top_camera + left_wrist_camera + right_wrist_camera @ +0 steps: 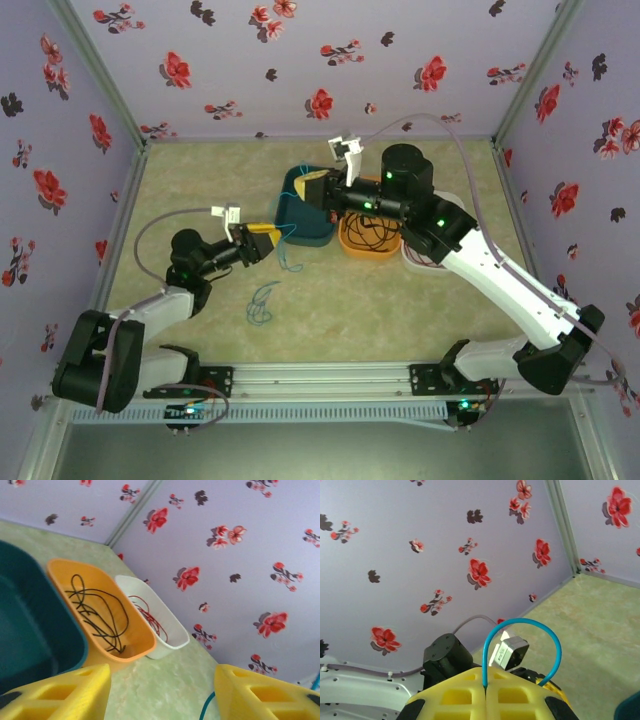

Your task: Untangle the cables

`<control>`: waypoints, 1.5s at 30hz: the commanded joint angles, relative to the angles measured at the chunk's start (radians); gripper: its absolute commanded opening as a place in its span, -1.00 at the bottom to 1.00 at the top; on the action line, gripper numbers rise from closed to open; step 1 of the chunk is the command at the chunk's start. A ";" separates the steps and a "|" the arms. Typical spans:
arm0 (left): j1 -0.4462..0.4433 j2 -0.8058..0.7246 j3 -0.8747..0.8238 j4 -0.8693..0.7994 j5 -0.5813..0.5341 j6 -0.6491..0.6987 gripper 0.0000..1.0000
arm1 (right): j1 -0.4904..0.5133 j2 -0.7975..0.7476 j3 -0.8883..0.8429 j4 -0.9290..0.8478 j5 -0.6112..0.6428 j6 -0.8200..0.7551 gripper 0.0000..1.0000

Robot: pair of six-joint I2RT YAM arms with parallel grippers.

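Left gripper (272,241): it hangs well above the table (400,300), just left of the teal tray (300,228). In its wrist view the jaws (162,680) stand well apart, with nothing between the yellow fingers (60,695) held.
Right gripper (318,188): it is above the teal tray, and the jaws (485,684) are pressed together on the teal cable (527,623).
Teal cable: it rises from the seam of the closed fingers, makes an arch and comes down behind the right finger (the rest is hidden from me). A thin teal strand (291,255) also hangs beside the left gripper, and a short piece (206,709) shows near its right finger.
Teal loops (262,303): they lie loose on the table, near the left arm. I cannot tell if they belong to the same cable.
Black cable (95,612): it lies coiled inside the orange tray (60,569).
Red cable (150,617): it lies inside the white tray (175,630), which touches the orange one.
Trays: teal, orange and white stand side by side.
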State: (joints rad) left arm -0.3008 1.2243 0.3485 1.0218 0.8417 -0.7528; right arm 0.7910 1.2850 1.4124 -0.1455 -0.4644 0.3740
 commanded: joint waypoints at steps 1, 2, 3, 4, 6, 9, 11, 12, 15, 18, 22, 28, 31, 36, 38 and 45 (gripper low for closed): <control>0.007 -0.005 -0.020 0.091 0.086 0.019 0.11 | -0.018 -0.003 -0.005 0.089 -0.070 0.030 -1.00; 0.007 -0.008 -0.022 0.091 0.093 0.024 0.10 | -0.023 -0.003 -0.008 0.099 -0.077 0.039 -1.00; 0.007 -0.011 -0.025 0.092 0.100 0.033 0.10 | -0.028 -0.002 -0.009 0.111 -0.085 0.048 -1.00; 0.007 -0.014 -0.030 0.092 0.110 0.040 0.09 | -0.033 -0.003 -0.011 0.121 -0.092 0.055 -1.00; 0.007 -0.018 -0.034 0.092 0.125 0.051 0.07 | -0.046 -0.002 -0.017 0.145 -0.107 0.075 -1.00; 0.007 -0.016 -0.034 0.110 0.147 0.047 0.07 | -0.060 0.001 -0.028 0.187 -0.139 0.111 -1.00; 0.008 -0.015 -0.030 0.110 0.147 0.047 0.06 | -0.063 0.004 -0.033 0.201 -0.147 0.122 -1.00; 0.008 -0.014 -0.026 0.110 0.147 0.045 0.05 | -0.064 0.005 -0.036 0.206 -0.149 0.125 -1.00; 0.009 -0.004 -0.013 0.110 0.140 0.040 0.02 | -0.064 0.008 -0.044 0.226 -0.160 0.139 -1.00; 0.013 0.006 -0.006 0.110 0.116 0.033 -0.03 | -0.066 0.010 -0.046 0.231 -0.168 0.145 -1.00; 0.038 0.019 -0.015 0.141 0.090 0.012 -0.03 | -0.068 0.003 -0.049 0.234 -0.172 0.146 -1.00; 0.052 0.004 -0.022 0.165 0.111 -0.002 0.00 | -0.074 -0.003 -0.056 0.240 -0.174 0.148 -1.00; 0.054 -0.019 -0.022 0.164 0.128 -0.004 0.11 | -0.076 0.001 -0.058 0.245 -0.172 0.150 -1.00; 0.089 -0.064 -0.039 0.162 0.144 -0.014 0.16 | -0.082 -0.001 -0.058 0.250 -0.174 0.153 -1.00; 0.105 -0.081 -0.044 0.162 0.145 -0.020 0.16 | -0.082 0.002 -0.059 0.253 -0.175 0.156 -1.00; 0.129 -0.081 -0.037 0.159 0.141 -0.027 0.14 | -0.084 0.006 -0.063 0.278 -0.186 0.172 -1.00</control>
State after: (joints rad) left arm -0.1825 1.1450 0.3099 1.1481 0.9627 -0.7654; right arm 0.7132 1.2907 1.3571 0.0780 -0.6296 0.5251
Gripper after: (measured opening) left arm 0.573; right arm 0.062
